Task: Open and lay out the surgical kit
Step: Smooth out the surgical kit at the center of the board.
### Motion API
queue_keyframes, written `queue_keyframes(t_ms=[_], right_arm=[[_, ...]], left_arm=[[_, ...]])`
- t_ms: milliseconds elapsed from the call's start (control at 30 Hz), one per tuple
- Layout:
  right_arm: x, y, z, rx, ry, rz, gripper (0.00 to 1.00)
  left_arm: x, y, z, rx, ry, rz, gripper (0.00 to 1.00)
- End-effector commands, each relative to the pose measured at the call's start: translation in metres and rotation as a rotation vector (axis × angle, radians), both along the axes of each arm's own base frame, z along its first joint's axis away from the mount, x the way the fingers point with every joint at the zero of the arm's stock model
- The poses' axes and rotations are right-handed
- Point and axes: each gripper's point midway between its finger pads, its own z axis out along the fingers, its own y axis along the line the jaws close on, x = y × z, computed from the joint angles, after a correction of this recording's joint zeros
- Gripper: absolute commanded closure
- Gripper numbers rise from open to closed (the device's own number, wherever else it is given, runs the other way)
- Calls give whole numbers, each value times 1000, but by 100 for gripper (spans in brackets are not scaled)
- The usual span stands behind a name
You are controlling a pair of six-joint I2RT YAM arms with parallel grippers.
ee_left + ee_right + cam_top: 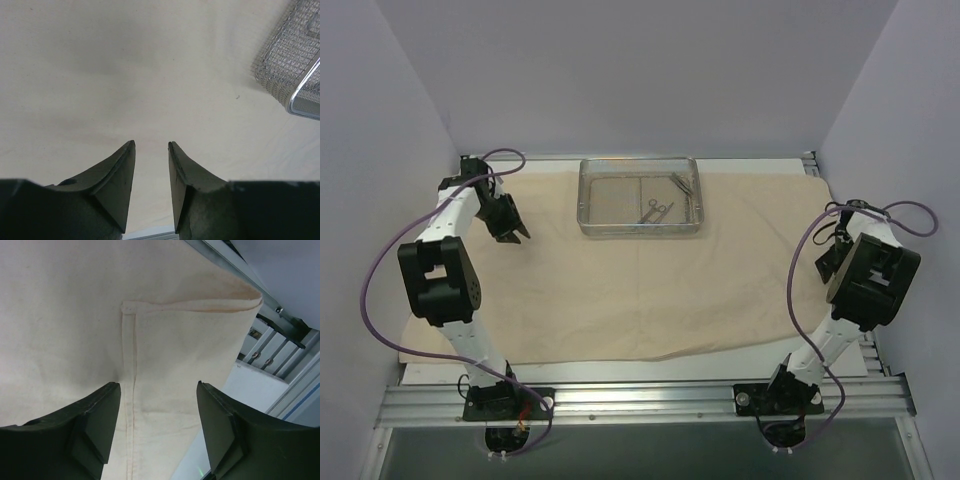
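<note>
Fingers of the left gripper sit narrowly apart, those of the right gripper wide apart; neither pair grips anything. We read the beige cloth wrap as already spread flat. The wire-mesh tray sits at its 12 o'clock edge with the ring-handled instruments inside, not yet laid out. The left gripper hovers over bare cloth, tray at 2 o'clock. The right gripper hangs over the hemmed corner at 3 o'clock, likely to flatten it. Frame rails lie just beyond; nothing blocks the tray.
</note>
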Motion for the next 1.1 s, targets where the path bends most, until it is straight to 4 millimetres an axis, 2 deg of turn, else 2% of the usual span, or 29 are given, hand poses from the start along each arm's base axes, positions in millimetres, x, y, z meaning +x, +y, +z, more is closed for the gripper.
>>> queue_keyframes(t_ms=[0,233,267,367,467,533,667,733,1067], right_arm=[[-26,-7,-9,-66,107,-60,39],[-34,-9,-35,-66,176,-47,41],[-36,-9,-36,-66,190,-47,46],[-40,-11,-33,-80,210,-45,52],[-44,-14,-20,-98,204,-59,62],[-41,-12,-9,-94,170,-58,62],[-25,-3,7,-74,109,-19,47],[-21,-1,11,-78,88,-20,45],[-11,1,1,-63,85,-16,37]], left_arm=[[6,-4,17,-23,-76,-3,58],[13,-6,12,-37,-65,-6,58],[14,-7,10,-41,-61,-9,58],[12,-7,9,-41,-54,-12,57],[12,-7,7,-39,-50,-14,57],[13,-7,6,-39,-49,-15,57],[12,-6,2,-39,-38,-18,57],[12,-6,1,-39,-35,-18,57],[11,-3,-2,-41,-25,-18,57]])
